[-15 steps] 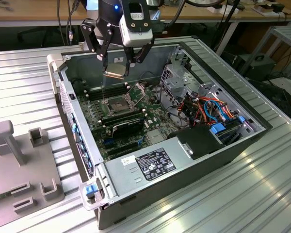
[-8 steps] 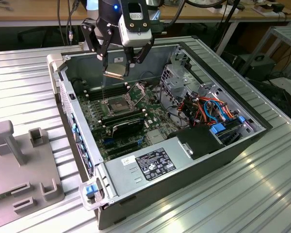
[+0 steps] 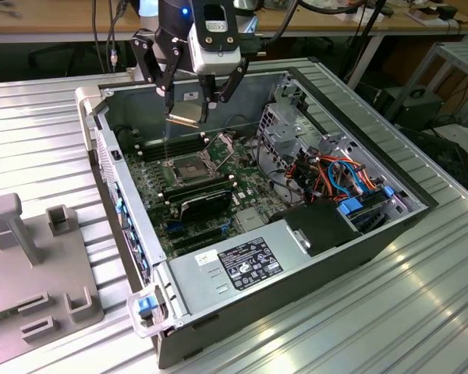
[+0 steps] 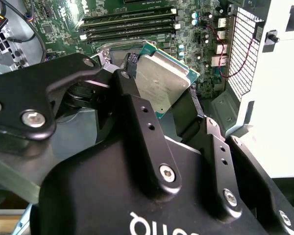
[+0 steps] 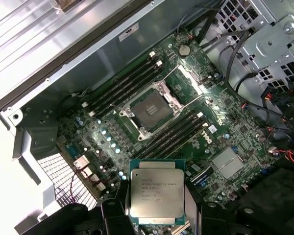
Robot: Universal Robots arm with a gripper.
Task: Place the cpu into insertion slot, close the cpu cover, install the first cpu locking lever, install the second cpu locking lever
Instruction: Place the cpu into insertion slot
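— What lies nearest us?

— The open grey metal computer case, with a grey labelled power supply box at its near end. Beyond that is the green circuit board.

— And the socket?

— The square dark insertion slot with a silvery rim sits in that board, uncovered and holding nothing. In the first wrist view it lies between banks of long black memory slots. The thin silvery cpu cover frame stands raised at the slot's far edge.

— The chip?

— The flat square cpu with a dull silver-grey top hangs tilted in the air above the slot, well apart from it.

— The hand?

— The black gripper is clamped on the cpu's edges; both wrist views show the chip pinched between the fingers.
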